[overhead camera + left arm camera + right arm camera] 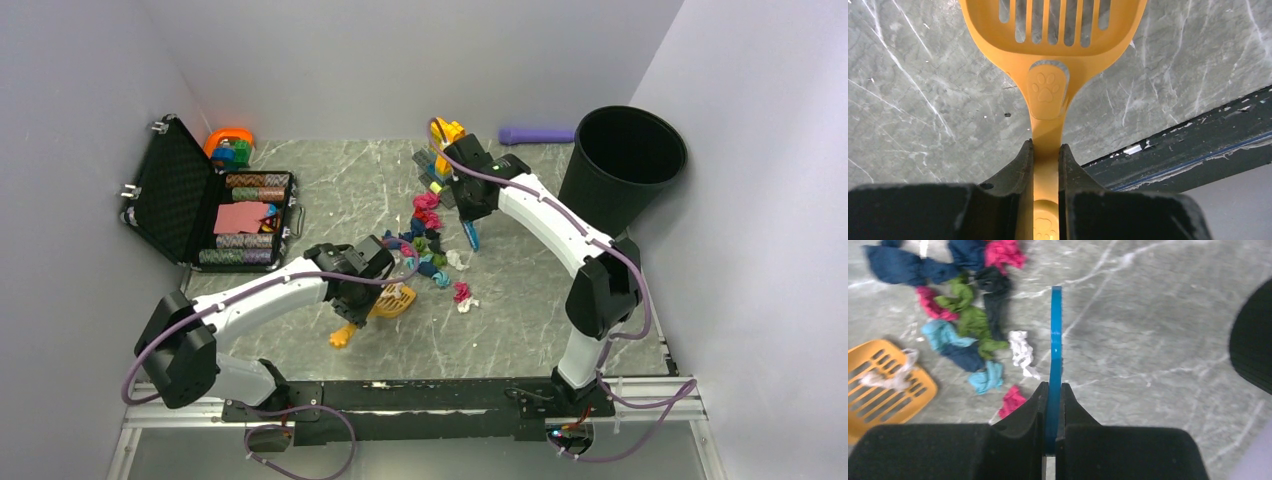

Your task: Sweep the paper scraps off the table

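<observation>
While both of my claws are clamped on tools, the table (330,190) spreads grey-green and veined under them, with a black rail along its near edge. At its far right corner stands a tall black bin (625,160), well apart from the mess. At the far left a black case (165,195) lies open, with rows of striped chips (245,240) in it.

The paper scraps (430,240) lie in 1 loose heap near the middle of the table, between my 2 arms. They are pink, dark blue, green, teal, black and white, and the heap trails from a yellow brick toy (447,135) at the far side down toward me. 1 pink scrap (462,291) sits a little apart at the near end, beside a white one.

My left claw (1046,150) is closed tight on the handle of a yellow slotted scoop (1048,45), a finger pressing each side, just below a paw-print mark. The scoop's head lies just beside the near left end of the heap, and 1 white scrap (893,377) rests on its slats.

My right claw (1053,390) is pinched on a thin blue strip (1055,340), seen edge-on and pointing down at the table just right of the heap. Whether its tip touches the table I cannot tell.
</observation>
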Robot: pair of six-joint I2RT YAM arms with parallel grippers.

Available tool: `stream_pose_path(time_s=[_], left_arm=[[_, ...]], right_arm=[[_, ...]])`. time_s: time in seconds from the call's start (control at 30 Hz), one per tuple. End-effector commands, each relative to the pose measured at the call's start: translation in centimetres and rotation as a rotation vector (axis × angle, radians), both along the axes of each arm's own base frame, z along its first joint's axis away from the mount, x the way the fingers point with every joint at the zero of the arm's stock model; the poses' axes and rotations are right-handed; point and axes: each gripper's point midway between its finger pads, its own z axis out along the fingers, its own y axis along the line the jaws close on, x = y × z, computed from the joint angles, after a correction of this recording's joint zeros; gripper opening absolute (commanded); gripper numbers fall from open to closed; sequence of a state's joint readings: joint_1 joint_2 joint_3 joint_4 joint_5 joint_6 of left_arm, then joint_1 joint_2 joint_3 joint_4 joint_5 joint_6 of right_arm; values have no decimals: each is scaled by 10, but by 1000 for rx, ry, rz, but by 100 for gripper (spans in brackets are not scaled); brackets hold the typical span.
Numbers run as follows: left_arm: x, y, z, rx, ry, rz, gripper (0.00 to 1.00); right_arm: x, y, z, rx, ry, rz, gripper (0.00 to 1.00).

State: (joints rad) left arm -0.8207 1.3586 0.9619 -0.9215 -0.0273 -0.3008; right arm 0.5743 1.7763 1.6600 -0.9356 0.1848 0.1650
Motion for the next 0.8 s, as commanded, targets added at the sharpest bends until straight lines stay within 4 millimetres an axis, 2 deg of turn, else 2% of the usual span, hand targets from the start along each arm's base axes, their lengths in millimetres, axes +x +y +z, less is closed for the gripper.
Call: stream_pose_path(time_s=[0.0,0.07,0.17,0.43,0.6,0.67,0.77], left_arm=[[12,-7,6,21,-49,-3,0],[17,-9,5,40,-59,4,0],[28,-10,6,58,-94,21,0],[42,-17,3,103,-105,2,0],[42,-21,1,96,-86,-27,0],[43,-24,0,94,-76,-37,0],[43,-29,-2,93,-52,-51,0]], right_arm=[[11,-38,8,-150,-71,-122,0],[16,-38,0,-173,-64,-126,0],[23,-27,-15,-189,-37,-90,0],[33,39,-45,-167,-24,166,0],[10,79,-66,-89,120,358,0],[-4,96,-66,-15,151,431,0],[-22,109,-58,83,185,507,0]])
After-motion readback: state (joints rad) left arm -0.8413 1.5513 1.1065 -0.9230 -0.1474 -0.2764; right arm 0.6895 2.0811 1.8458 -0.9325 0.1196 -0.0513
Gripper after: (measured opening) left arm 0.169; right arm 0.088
